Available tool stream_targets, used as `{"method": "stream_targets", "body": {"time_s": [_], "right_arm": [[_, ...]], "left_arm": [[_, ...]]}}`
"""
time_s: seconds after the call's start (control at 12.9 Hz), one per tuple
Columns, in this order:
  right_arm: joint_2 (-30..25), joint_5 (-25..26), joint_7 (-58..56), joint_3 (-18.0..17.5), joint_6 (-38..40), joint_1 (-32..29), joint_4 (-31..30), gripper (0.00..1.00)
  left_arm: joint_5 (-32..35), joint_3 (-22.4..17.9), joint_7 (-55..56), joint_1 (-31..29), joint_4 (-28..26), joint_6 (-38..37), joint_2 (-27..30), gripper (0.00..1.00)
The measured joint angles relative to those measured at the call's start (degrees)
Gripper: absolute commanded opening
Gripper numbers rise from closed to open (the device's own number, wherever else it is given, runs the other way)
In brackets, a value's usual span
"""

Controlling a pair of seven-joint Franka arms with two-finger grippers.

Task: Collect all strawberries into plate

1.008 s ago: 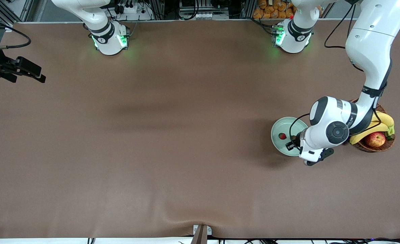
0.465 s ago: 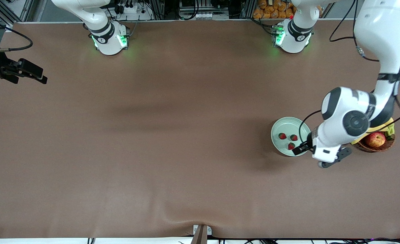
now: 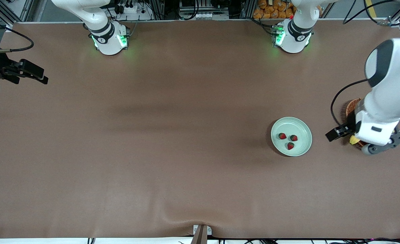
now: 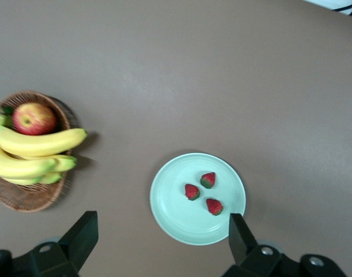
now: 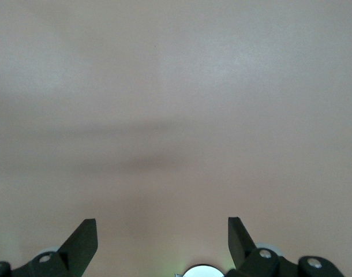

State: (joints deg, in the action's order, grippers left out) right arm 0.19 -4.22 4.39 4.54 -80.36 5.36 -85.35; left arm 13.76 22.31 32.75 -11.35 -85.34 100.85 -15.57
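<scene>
Three strawberries (image 3: 282, 136) (image 3: 293, 138) (image 3: 290, 146) lie close together in the pale green plate (image 3: 301, 128), toward the left arm's end of the table. In the left wrist view the same berries (image 4: 208, 180) (image 4: 191, 191) (image 4: 214, 206) rest in the plate (image 4: 170, 213). My left gripper (image 3: 338, 133) (image 4: 163, 225) hangs open and empty, high over the table between the plate and the basket. My right gripper (image 3: 40, 76) (image 5: 160, 228) waits open over bare table at the right arm's end.
A brown wicker basket (image 4: 32, 196) stands beside the plate at the left arm's end, holding a red-yellow apple (image 4: 33, 118) and bananas (image 4: 37, 144). In the front view the left arm covers most of the basket (image 3: 350, 108).
The left gripper opened over the plate, leaving three strawberries there, then rose and swung off the plate toward the basket. The right arm has barely moved.
</scene>
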Motion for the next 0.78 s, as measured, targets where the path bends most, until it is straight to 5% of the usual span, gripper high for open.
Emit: {"method": "stream_targets", "body": {"time_s": [0.39,0.78], "right_arm": [[0.25,0.00,0.00,0.00,0.01,0.03,-0.01,1.00],[0.41,0.00,-0.01,-0.03,0.11,0.49,-0.05,1.00]], "left_arm": [[-6.32,-1.78,-9.96,-1.21,1.40,-5.55,6.50,1.00],[-14.14,-19.84,-26.29,7.84,1.50,-13.45,12.11,1.00]]}}
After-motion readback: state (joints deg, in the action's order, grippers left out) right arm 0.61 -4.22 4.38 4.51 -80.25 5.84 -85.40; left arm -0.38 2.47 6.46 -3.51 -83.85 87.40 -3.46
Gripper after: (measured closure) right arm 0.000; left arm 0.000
